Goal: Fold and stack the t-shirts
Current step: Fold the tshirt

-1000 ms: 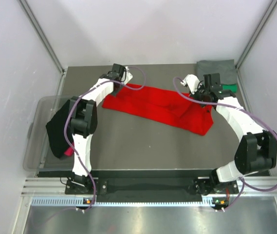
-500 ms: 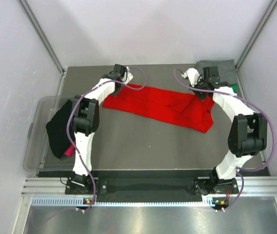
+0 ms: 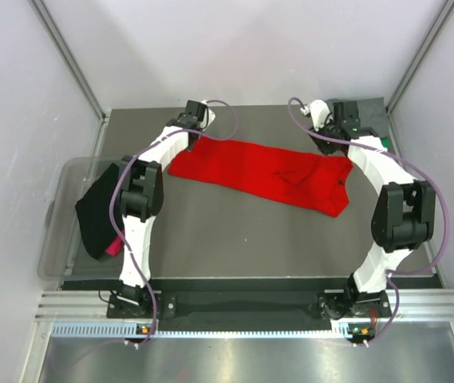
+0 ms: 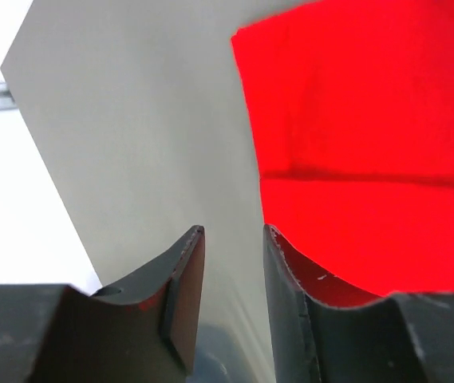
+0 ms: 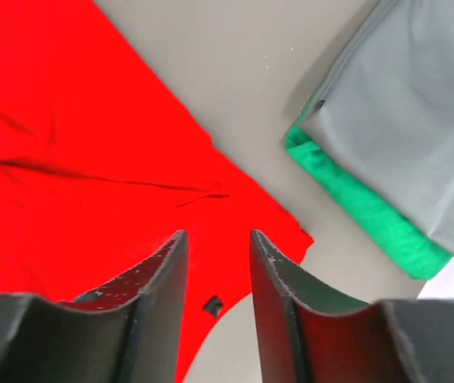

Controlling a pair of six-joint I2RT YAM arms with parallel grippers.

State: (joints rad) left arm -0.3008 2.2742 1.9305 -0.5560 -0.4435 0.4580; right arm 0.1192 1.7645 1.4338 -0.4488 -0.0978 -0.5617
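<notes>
grey matte surface [image 3: 234,239] boxed in by pale walls, and the red t-shirt [image 3: 258,169] lies across its far half, spread in a long band that slants from far left toward near right. left hand [image 4: 233,233] sits low at the shirt's left end, fingers a little apart, only bare surface showing in the gap. the red edge runs just beside one finger [image 4: 286,295], and whether it touches i cannot tell. over on the other end, right hand [image 5: 217,236] hangs above the shirt's right corner, fingers parted by a narrow gap, nothing pinched, red cloth showing below them. far right corner now: the grey t-shirt [image 5: 418,120] lies folded on top of the green t-shirt [image 5: 354,207], a green strip peeking out from under it, with bare surface between that pair and the red one. off the left side, the black t-shirt [image 3: 95,219] lies inside the translucent tub [image 3: 59,191], a bit of magenta t-shirt [image 3: 113,247] showing under it.
</notes>
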